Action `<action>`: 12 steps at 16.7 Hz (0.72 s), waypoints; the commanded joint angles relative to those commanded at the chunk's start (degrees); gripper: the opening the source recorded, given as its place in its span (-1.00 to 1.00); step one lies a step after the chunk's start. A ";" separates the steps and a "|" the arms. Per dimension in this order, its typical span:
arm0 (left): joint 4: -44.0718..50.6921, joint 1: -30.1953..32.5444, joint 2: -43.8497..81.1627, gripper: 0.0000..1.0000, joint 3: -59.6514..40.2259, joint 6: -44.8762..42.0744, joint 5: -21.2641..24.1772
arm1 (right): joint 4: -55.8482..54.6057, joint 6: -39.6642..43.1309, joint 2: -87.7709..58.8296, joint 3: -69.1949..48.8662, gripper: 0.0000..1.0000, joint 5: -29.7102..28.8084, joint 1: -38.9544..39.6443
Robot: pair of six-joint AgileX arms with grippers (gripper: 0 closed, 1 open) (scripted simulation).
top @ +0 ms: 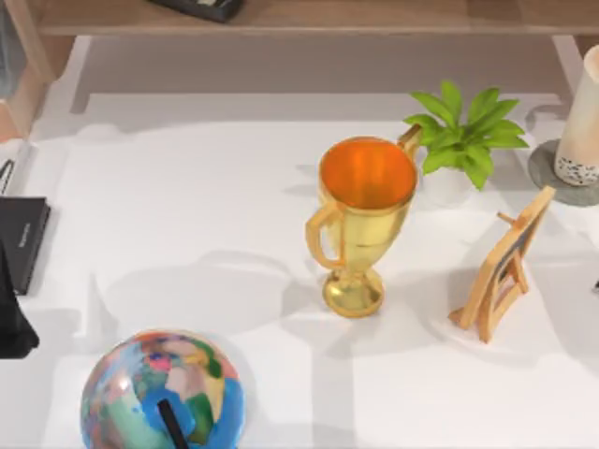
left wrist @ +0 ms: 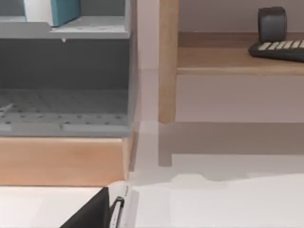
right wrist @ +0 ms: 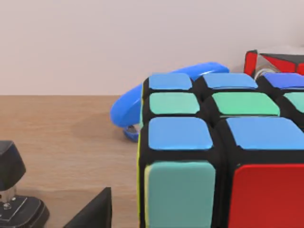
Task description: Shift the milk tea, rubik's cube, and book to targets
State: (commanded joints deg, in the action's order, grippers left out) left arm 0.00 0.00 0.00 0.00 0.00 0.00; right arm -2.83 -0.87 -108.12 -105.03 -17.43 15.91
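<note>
Can't tell how either arm's jaws are set. Right wrist camera sits right up against one rubik's cube (right wrist: 223,156) on a wooden shelf. One milk tea (top: 582,122) stands on a grey disc (top: 550,176) at the white counter's (top: 206,234) right edge, half cut off. One teal book (left wrist: 59,12) sits in a grey rack.

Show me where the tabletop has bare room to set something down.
Widest free patch: table between black slab and trophy, above the globe. Another lies bottom right, below the photo stand. Crowded: top right around plant, milk tea, grey disc.
</note>
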 joint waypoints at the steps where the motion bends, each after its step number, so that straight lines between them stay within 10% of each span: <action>1: 0.00 0.00 0.00 1.00 0.00 0.00 0.00 | -0.18 -0.01 0.57 0.74 1.00 -0.08 0.11; 12: 0.00 0.00 0.00 1.00 0.00 0.00 0.00 | -1.23 -0.03 3.62 4.96 1.00 -0.65 0.42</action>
State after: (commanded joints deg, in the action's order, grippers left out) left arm 0.00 0.00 0.00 0.00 0.00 0.00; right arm -4.06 -0.90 -104.50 -100.07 -18.08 16.33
